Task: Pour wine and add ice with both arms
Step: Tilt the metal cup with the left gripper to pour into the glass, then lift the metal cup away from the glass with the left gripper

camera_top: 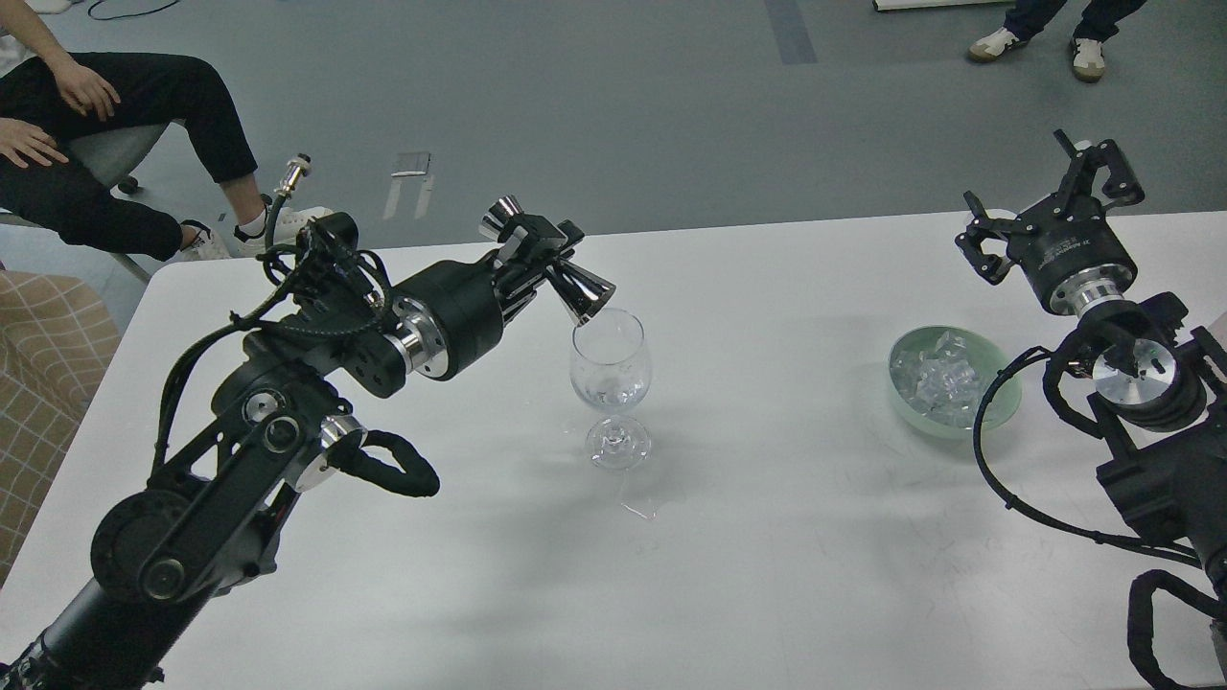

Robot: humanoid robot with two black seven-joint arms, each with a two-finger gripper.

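A clear wine glass [611, 383] stands upright at the table's middle, with a little clear liquid in its bowl. My left gripper [542, 251] is shut on a shiny metal jigger [566, 278], tilted so its wide mouth hangs just over the glass's left rim. The ice [939, 383], several small clear cubes, fills a pale green bowl [997, 407] at the right. My right gripper [1050, 211] is open and empty, raised above and behind the bowl.
A small wet patch [640, 506] lies on the white table [767, 556] in front of the glass. A seated person [86, 144] is beyond the table's far left corner. Another person's feet [1040, 43] stand at the far right.
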